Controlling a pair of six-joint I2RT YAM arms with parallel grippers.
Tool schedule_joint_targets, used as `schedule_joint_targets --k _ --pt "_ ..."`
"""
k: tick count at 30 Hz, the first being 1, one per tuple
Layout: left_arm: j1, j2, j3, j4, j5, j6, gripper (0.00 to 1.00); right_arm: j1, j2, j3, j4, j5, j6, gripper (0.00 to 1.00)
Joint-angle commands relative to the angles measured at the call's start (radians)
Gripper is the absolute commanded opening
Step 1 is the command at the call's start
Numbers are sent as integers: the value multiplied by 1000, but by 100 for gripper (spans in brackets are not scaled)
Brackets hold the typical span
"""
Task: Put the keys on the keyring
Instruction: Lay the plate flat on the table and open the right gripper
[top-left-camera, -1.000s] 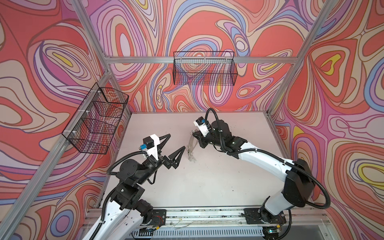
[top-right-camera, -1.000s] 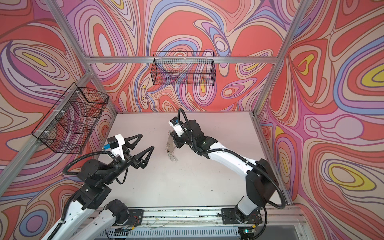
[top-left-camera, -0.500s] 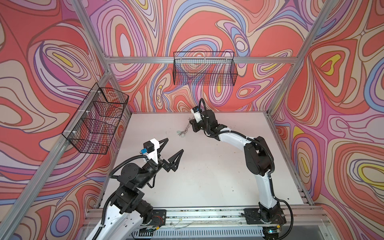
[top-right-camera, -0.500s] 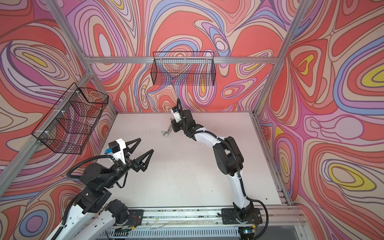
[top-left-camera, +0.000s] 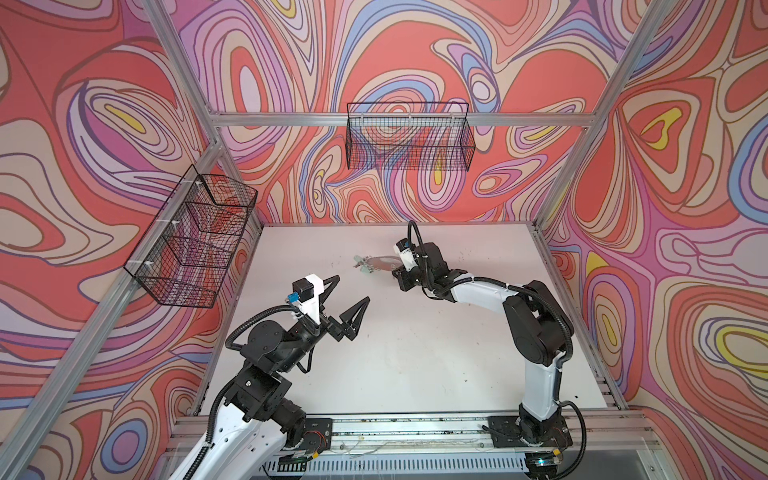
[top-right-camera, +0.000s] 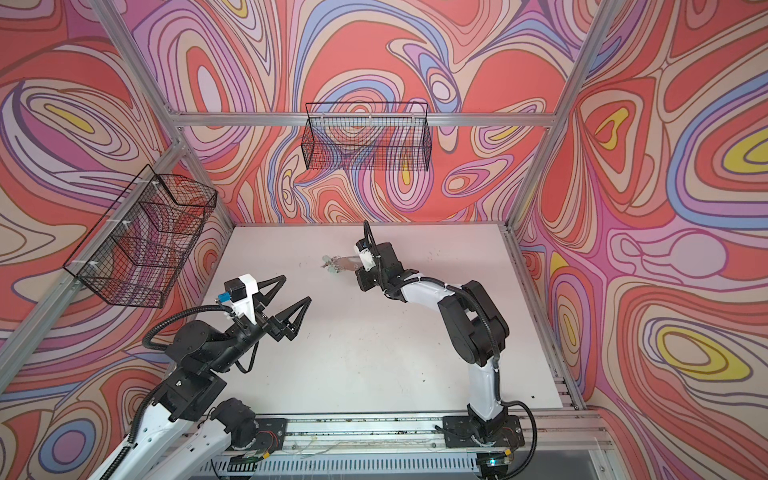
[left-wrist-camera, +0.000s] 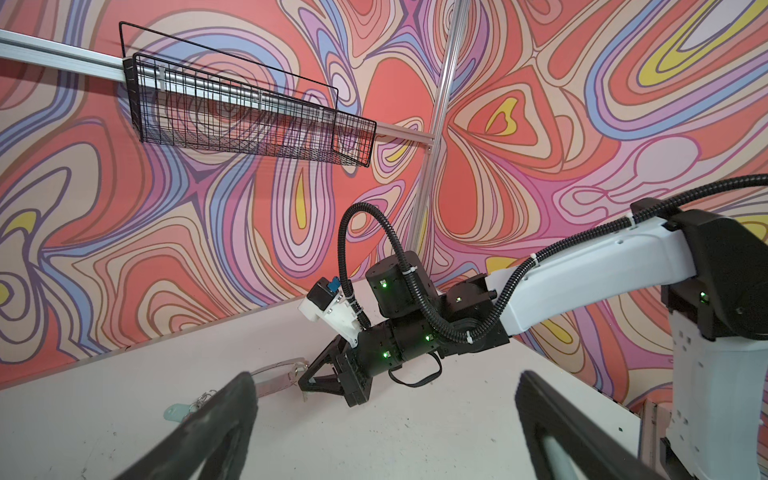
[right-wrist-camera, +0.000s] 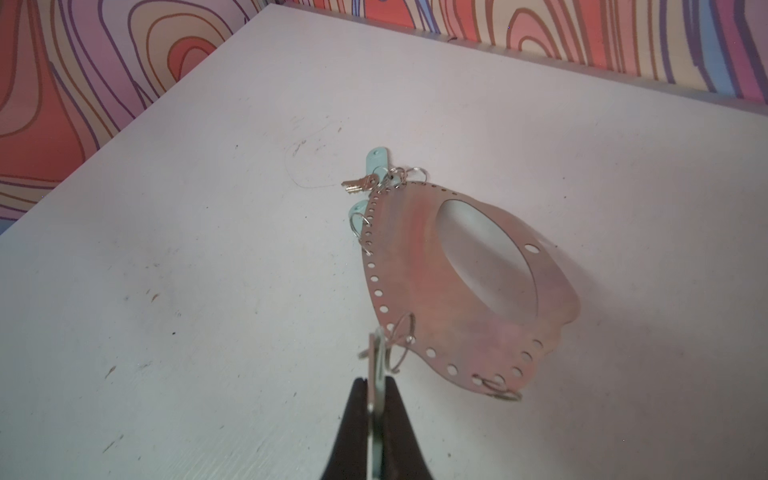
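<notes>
Two wire baskets hang on the walls above the counter. My right fingers pinch one pale key looped to the tilted keyring near the back; other keys cluster at its far rim. My left fingers gape wide, empty, well apart

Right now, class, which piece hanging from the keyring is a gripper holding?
The pale flat piece seen edge-on, pinched by the right gripper; the mint tags and the small key are ungripped at the keyring's far end.
</notes>
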Motion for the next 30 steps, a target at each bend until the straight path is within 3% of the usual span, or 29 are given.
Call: schedule_joint_targets --k 1,11,22,30 --pt "9 1 4 14 18 -7 100 4 -34 -41 -78 -40 13 0" --pt "15 26 14 3 42 -12 100 4 -46 -105 -257 -117 65 0" --pt "19 29 12 4 50 -22 100 4 -84 -202 -250 -227 170 1" --pt "20 33 14 2 56 -25 100 6 -186 -293 -251 -239 190 22"
